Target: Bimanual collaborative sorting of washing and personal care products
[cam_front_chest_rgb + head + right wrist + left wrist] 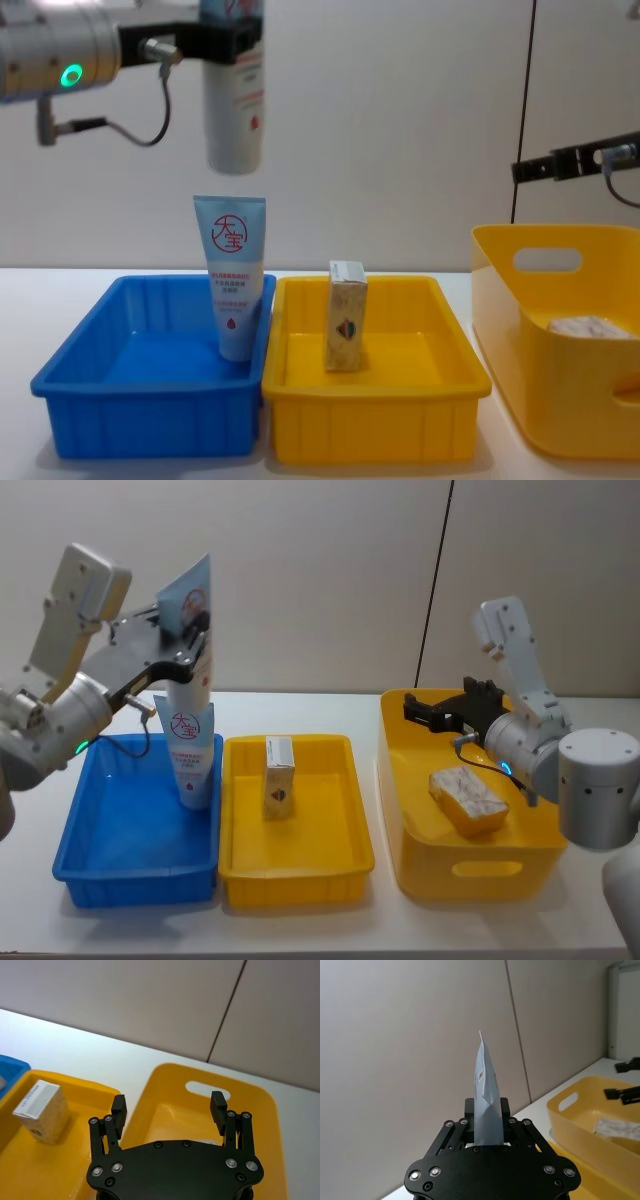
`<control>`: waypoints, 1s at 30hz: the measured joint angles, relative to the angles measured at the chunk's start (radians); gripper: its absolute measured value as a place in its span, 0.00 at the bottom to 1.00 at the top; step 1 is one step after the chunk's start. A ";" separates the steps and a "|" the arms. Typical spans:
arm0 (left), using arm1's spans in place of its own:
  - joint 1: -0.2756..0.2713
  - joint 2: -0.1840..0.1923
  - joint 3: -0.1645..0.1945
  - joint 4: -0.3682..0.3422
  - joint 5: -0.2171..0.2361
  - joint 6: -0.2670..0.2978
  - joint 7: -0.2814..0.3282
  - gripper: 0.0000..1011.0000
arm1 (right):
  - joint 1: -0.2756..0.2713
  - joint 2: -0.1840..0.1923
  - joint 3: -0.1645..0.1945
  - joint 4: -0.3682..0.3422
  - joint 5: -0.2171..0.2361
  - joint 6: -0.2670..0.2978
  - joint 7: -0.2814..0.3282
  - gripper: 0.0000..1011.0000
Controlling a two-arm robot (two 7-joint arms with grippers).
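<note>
My left gripper [188,645] is shut on a light blue squeeze tube [190,605] and holds it high above the blue tray [90,865]. In the chest view this tube [233,95] hangs cap down from the left gripper [235,40]. The left wrist view has the tube [486,1102] pinched between the fingers. A second tube [193,755] stands upright at the blue tray's right wall. A cream box [279,777] stands upright in the yellow tray [295,885]. My right gripper [440,712] hovers open and holds nothing over the yellow bin [470,875].
A cream wrapped pack [468,800] lies in the deep yellow bin. The blue tray, yellow tray and bin sit side by side on a white table [300,705], close to its front edge. A wall stands behind the table.
</note>
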 joint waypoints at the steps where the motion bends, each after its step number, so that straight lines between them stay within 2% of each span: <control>1: -0.005 -0.003 0.002 0.000 -0.002 -0.002 -0.005 0.23 | 0.001 0.002 -0.002 0.000 0.000 -0.007 0.007 0.99; 18: -0.094 -0.063 0.055 0.044 -0.029 -0.045 -0.086 0.23 | 0.034 0.047 -0.069 0.004 0.010 -0.156 0.188 0.99; 30: -0.127 -0.094 0.082 0.078 -0.035 -0.062 -0.104 0.23 | 0.054 0.046 -0.115 0.021 -0.004 -0.164 0.213 0.99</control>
